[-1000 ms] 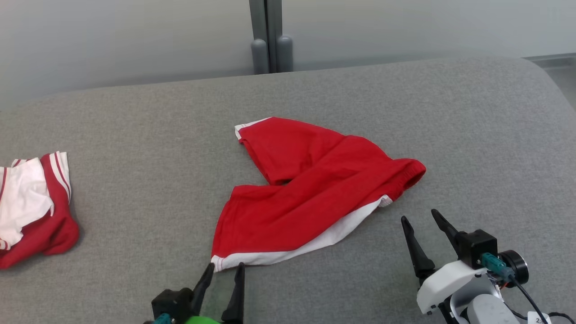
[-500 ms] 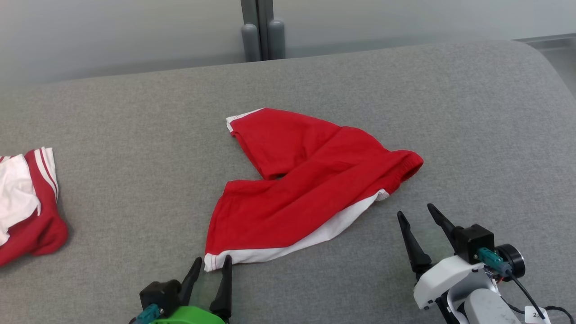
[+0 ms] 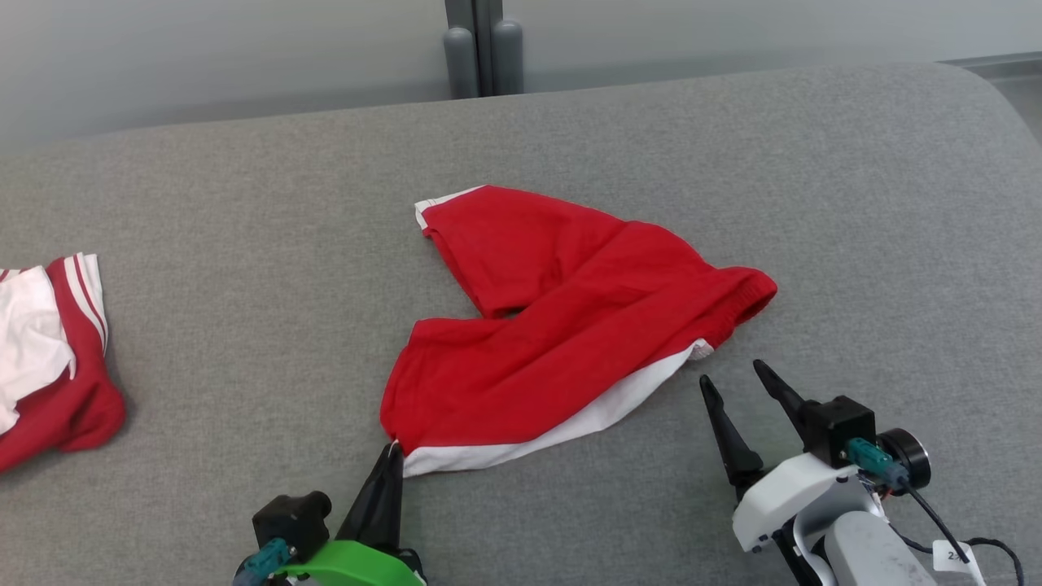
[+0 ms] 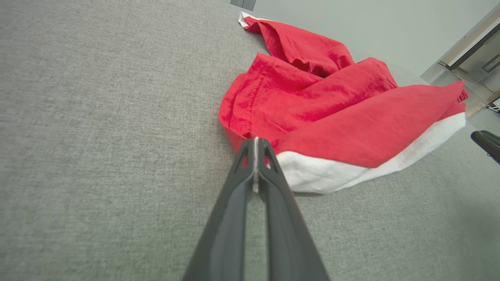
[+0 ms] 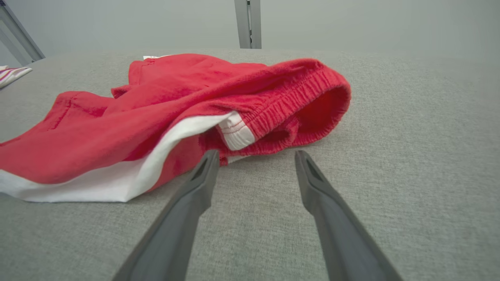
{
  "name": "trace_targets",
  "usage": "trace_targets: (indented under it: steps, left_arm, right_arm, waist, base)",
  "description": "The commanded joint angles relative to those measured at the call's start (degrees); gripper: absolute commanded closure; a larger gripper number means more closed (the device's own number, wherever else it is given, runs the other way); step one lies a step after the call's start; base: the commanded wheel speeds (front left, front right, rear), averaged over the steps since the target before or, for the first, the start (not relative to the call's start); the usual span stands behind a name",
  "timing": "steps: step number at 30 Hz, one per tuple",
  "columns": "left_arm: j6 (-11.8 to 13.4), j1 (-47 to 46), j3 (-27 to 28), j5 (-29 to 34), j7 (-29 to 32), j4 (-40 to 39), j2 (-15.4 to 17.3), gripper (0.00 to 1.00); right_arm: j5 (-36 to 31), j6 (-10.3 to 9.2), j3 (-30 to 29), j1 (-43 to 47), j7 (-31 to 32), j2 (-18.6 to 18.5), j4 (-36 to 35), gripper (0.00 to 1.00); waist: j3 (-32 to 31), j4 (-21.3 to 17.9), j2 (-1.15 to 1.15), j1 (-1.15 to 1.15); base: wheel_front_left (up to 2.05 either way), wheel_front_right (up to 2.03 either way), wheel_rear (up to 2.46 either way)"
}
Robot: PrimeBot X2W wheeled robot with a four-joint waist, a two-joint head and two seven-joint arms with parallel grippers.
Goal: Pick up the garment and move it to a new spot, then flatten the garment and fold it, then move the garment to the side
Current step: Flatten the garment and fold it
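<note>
Red shorts with a white side stripe [image 3: 562, 334] lie crumpled in the middle of the grey cushioned surface [image 3: 244, 203]. My left gripper [image 3: 394, 450] is shut on the shorts' near left hem corner; the left wrist view shows a sliver of white trim pinched between the tips of this gripper [image 4: 256, 145], with the shorts [image 4: 324, 101] beyond. My right gripper [image 3: 733, 381] stands open just short of the elastic waistband at the shorts' right end. In the right wrist view that gripper's [image 5: 254, 157] fingertips sit apart before the waistband [image 5: 297, 101], nothing between them.
A second red and white garment [image 3: 49, 350] lies bunched at the surface's left edge. A grey post [image 3: 480, 45] stands behind the far edge against a pale wall. The surface curves down at the right, beyond my right arm.
My left gripper has shut on the shorts' hem corner, which was between its open fingers before. My right gripper has edged closer to the waistband. The head camera shifted slightly.
</note>
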Motion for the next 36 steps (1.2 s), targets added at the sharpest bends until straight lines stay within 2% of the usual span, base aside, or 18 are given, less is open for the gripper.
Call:
trace_targets:
  steps: [1, 8, 18, 19, 20, 21, 22, 23, 24, 36]
  left_arm:
    - [-0.14, -0.94, 0.43, 0.40, 0.06, -0.35, 0.60, 1.00]
    - [-0.14, -1.51, 0.89, 1.63, 0.06, -0.92, 0.57, 1.00]
    - [-0.14, -2.43, 0.48, 1.91, 0.06, -1.19, 0.49, 1.00]
    - [-0.14, -2.44, 0.51, 1.97, 0.06, -1.19, 0.54, 1.00]
    - [-0.14, -2.49, 0.57, 2.01, 0.06, -1.25, 0.61, 1.00]
    - [-0.14, -2.48, 0.59, 1.99, 0.06, -1.29, 0.67, 1.00]
    - [-0.14, -2.45, 0.61, 1.97, 0.06, -1.28, 0.74, 1.00]
    - [-0.14, -2.40, 0.59, 2.03, 0.06, -1.24, 0.80, 1.00]
    - [-0.14, -2.36, 0.58, 2.05, 0.06, -1.21, 0.82, 1.00]
    - [-0.14, -0.53, 1.30, 2.47, 0.06, -1.16, 0.80, 1.00]
  right_arm:
    - [0.51, -0.08, 0.51, -0.96, -0.12, -0.21, 0.53, 0.00]
    - [1.49, -0.08, 3.11, -4.40, -0.12, -0.22, 3.54, 0.00]
    - [2.41, -0.08, 1.81, -6.77, -0.12, -0.21, 5.47, 0.00]
    - [2.50, -0.08, 1.92, -6.81, -0.12, -0.21, 5.42, 0.05]
    - [2.55, -0.08, 2.03, -6.88, -0.12, -0.21, 5.37, 0.21]
    - [2.63, -0.08, 2.10, -6.91, -0.12, -0.21, 5.33, 0.47]
    - [2.73, -0.08, 2.17, -6.89, -0.12, -0.21, 5.24, 0.58]
    - [2.79, -0.08, 2.33, -6.82, -0.12, -0.20, 5.03, 0.76]
    - [2.86, -0.08, 2.37, -6.71, -0.12, -0.20, 4.86, 1.00]
    - [3.15, -0.08, 1.15, -2.84, -0.12, -0.23, 1.17, 1.00]
  waist:
    - [0.30, 0.21, 0.00, 0.00]
    - [1.55, 0.91, 0.00, 0.00]
    - [2.79, 1.96, 0.00, 0.00]
    - [2.88, 2.02, 0.00, 0.00]
    - [2.96, 2.08, 0.00, 0.00]
    - [2.97, 2.12, 0.00, 0.00]
    - [2.95, 2.16, 0.00, 0.00]
    - [2.92, 2.20, 0.00, 0.00]
    - [2.90, 2.23, 0.00, 0.00]
    - [0.18, 1.86, 0.00, 0.00]
  base:
    - [0.00, 0.00, 0.00]
    - [0.00, 0.00, 0.00]
    - [0.00, 0.00, 0.00]
    - [0.00, 0.00, 0.00]
    - [0.00, 0.00, 0.00]
    - [0.00, 0.00, 0.00]
    - [0.00, 0.00, 0.00]
    - [0.00, 0.00, 0.00]
    - [0.00, 0.00, 0.00]
    - [0.00, 0.00, 0.00]
